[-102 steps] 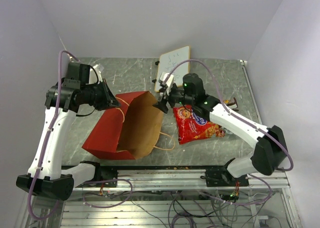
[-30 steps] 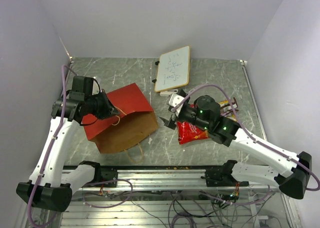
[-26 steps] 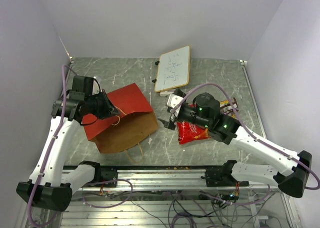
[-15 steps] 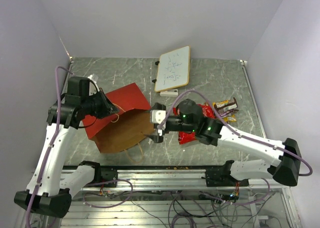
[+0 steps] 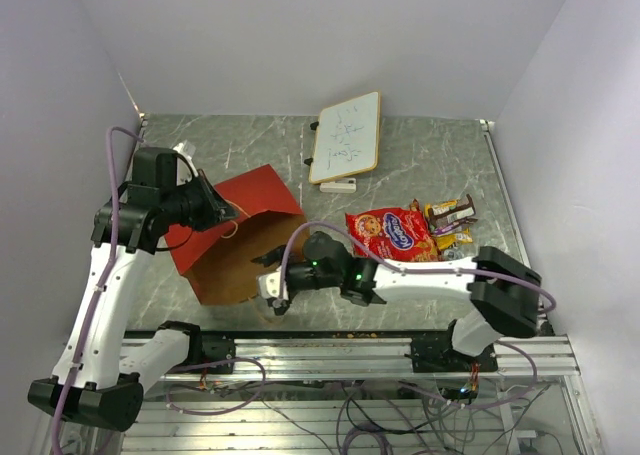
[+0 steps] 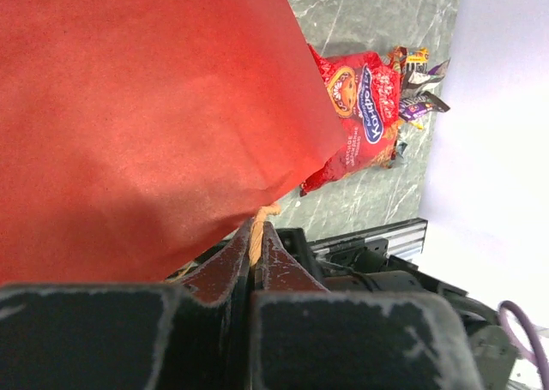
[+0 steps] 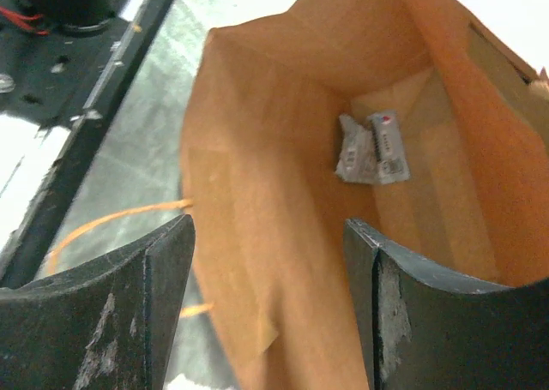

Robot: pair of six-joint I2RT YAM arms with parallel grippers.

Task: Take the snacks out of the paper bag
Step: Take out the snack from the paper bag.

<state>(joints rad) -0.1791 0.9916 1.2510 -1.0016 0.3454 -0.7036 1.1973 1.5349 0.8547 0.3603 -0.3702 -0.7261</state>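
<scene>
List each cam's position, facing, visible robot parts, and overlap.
Top external: above and behind the bases, looking down at the grey marbled table; both arms show, plus red-and-brown kraft paper bag and red crinkly cookie packet.
Left wrist: on the left arm, looking along the bag's red wall toward the packet; left jaws shut on the twisted paper handle.
Right wrist: at the bag's mouth, looking inside at a small silver-wrapped snack; open right jaws frame it.
Shared: top and left wrist both show bag and packet.
</scene>
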